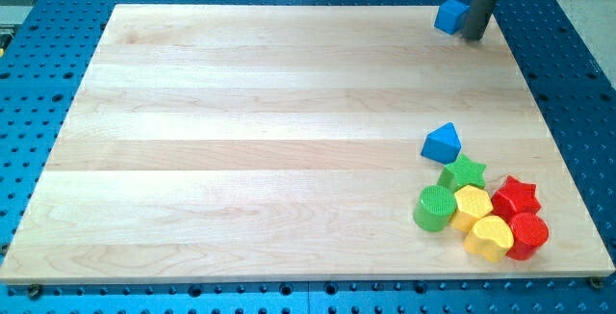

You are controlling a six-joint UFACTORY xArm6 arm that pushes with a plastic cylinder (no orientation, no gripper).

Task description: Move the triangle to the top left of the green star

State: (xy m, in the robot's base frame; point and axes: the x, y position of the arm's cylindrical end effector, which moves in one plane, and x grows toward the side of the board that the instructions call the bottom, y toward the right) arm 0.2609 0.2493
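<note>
Sitting up top beside a blue block [449,15], my tip [474,36] holds nothing (no gripper); blue triangle [442,143] already looks top-left of the green star [464,171].

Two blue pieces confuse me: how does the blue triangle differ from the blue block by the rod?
The blue triangle is triangular and sits just above-left of the green star; the blue block looks squarish. The triangle lies far from my tip; the block touches the rod. Both are blue.
</note>
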